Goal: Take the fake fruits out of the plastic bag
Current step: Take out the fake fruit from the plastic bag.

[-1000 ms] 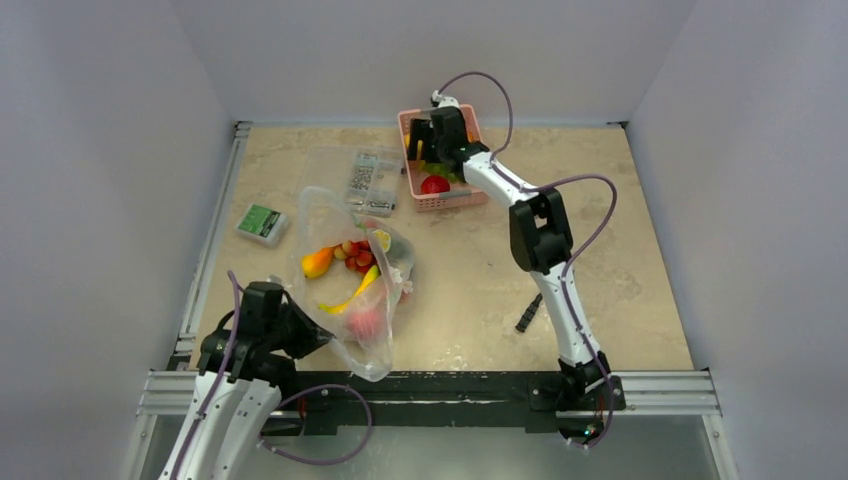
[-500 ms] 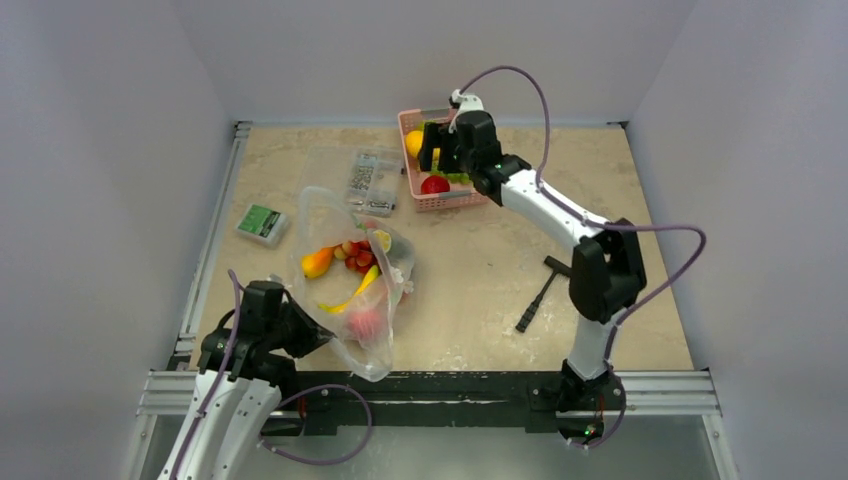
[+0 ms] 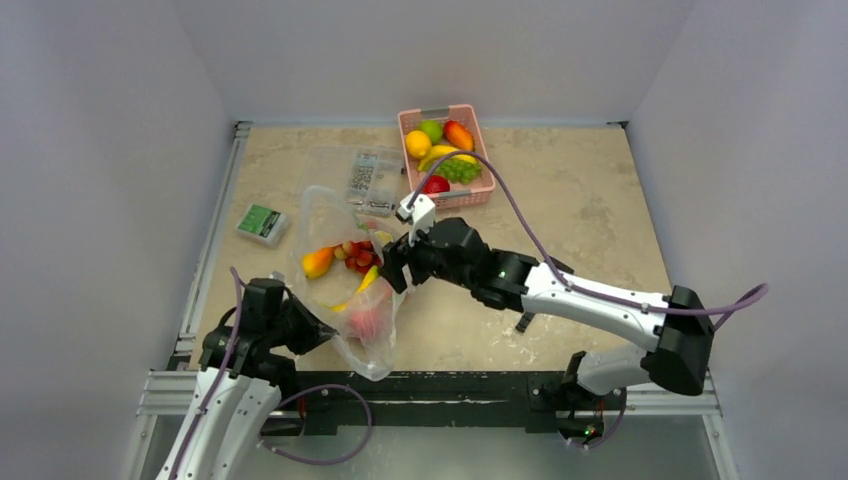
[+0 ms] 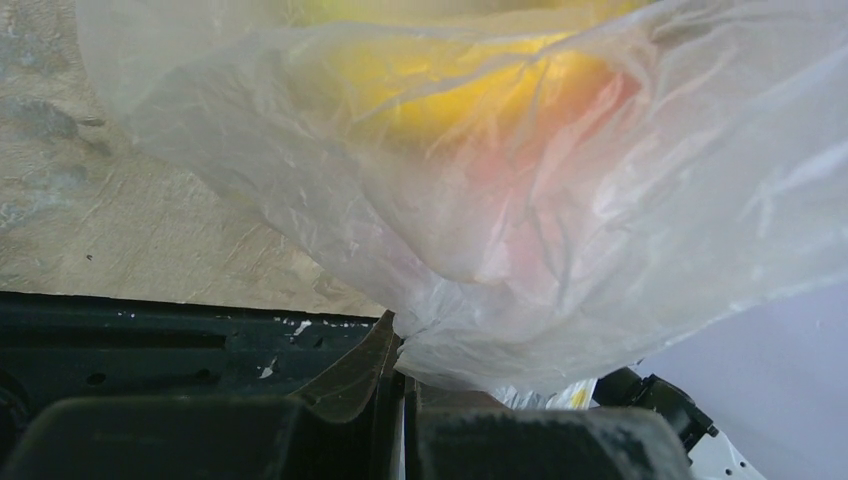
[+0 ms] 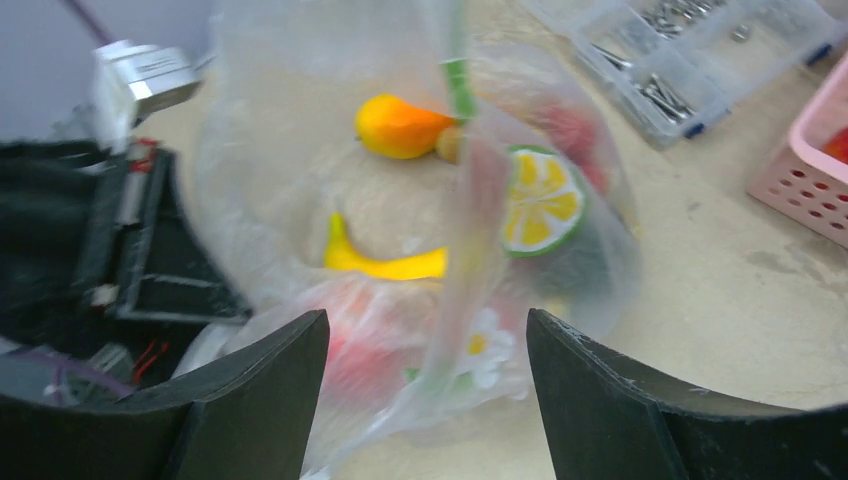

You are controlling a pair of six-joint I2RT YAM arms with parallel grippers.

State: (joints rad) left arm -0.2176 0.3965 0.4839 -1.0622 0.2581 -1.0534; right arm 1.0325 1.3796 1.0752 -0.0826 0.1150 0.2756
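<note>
The clear plastic bag (image 3: pixel 345 290) lies at the near left with its mouth toward the left. Fake fruits show inside it: an orange-yellow one (image 3: pixel 318 262), small red ones (image 3: pixel 358 255), a lime slice (image 3: pixel 382 240), a yellow curved one (image 3: pixel 358 288) and a red one (image 3: pixel 366 323). My left gripper (image 3: pixel 305 335) is shut on the bag's near edge, and the film runs into its closed jaws (image 4: pixel 403 350). My right gripper (image 3: pixel 393 268) is open and empty over the bag's right side. In the right wrist view, blurred bag film (image 5: pixel 280 200) hangs between its fingers (image 5: pixel 425 318).
A pink basket (image 3: pixel 462 196) with several fruits stands at the far middle. A clear parts case (image 3: pixel 365 178) lies left of it, and a green-white box (image 3: pixel 262 222) lies further left. A black tool (image 3: pixel 525 322) lies under the right arm. A metal rail runs along the near edge.
My right arm has swung from the pink basket back and left to the bag, with its gripper open. The left gripper and the bag have not moved.
</note>
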